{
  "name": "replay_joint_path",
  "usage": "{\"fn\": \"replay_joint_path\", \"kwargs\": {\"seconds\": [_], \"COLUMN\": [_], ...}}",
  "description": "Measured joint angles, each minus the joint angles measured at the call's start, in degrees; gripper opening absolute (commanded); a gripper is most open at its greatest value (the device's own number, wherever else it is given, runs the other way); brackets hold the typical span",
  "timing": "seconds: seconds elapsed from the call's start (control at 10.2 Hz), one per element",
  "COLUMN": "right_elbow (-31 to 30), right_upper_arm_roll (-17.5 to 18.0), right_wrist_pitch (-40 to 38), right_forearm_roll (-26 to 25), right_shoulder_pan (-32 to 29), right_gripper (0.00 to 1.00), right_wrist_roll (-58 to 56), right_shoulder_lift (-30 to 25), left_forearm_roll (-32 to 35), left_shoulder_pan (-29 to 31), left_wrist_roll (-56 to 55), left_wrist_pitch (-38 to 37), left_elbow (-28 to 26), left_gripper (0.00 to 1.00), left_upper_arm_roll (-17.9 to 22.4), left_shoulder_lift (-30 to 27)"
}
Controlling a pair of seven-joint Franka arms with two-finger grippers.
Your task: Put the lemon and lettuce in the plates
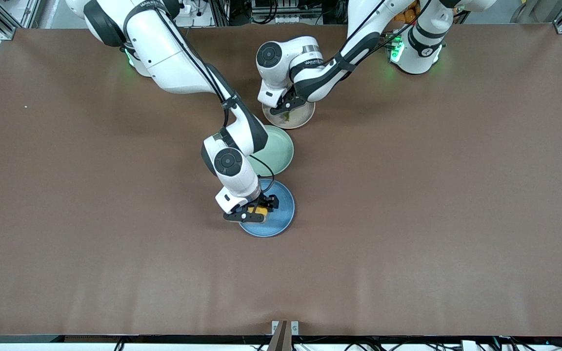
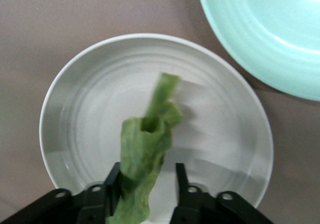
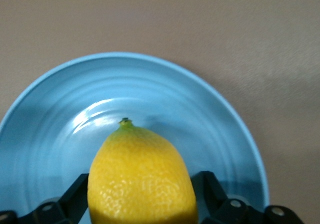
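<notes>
Lemon in the blue plate, lettuce over the beige plate.
The right gripper [image 1: 253, 210] hangs over the blue plate [image 1: 281, 214], its jaws spread wide with the lemon [image 3: 142, 176] between them, fingers [image 3: 212, 184] at its flanks. Beside the green plate [image 1: 276, 151], the left gripper [image 1: 288, 108] hangs over the beige plate [image 2: 90, 114], jaws partly parted; the lettuce [image 2: 147, 154] lies against one finger [image 2: 111, 184], clear of the other.

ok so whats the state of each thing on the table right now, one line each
lemon: between the right gripper's jaws, in the blue plate
lettuce: hanging by one jaw of the left gripper, over the beige plate
left gripper: jaws open
blue plate: lemon lying in it
beige plate: lettuce over it
pale green plate: empty, between the other two
</notes>
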Motion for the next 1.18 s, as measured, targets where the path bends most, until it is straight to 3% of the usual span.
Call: {"fn": "replay_joint_path", "kwargs": {"seconds": [0.39,0.69,0.89,1.18], "right_elbow": [7.8,12.2,15.4,18.7], "right_upper_arm_roll": [-0.6,-0.7,-1.0,-5.5], "right_wrist_pitch": [-17.3,-25.0,-30.8,-39.1], "right_forearm_roll": [-0.8,0.5,2.0,5.2], "right_shoulder_pan": [-1.0,-2.9,-4.3,-6.2], "right_gripper": [1.0,1.0,1.0,1.0], "right_wrist_roll": [-0.3,-0.3,-1.7,-10.7], "right_shoulder_lift": [0.0,-0.1,-0.1,-1.2], "left_forearm_roll": [0.0,0.1,0.2,0.6], "left_shoulder_pan": [2.5,6.1,8.4,14.5], "left_wrist_roll": [-0.1,1.9,3.1,6.3], "left_wrist_pitch": [-0.4,-8.1,-9.5,-9.5], "left_elbow": [1.6,5.8,7.2,8.2], "left_gripper": [1.0,1.0,1.0,1.0], "left_upper_arm_roll": [0.0,0.0,0.0,0.1], "left_shoulder_lift": [-2.7,-5.7,-6.8,-7.7]}}
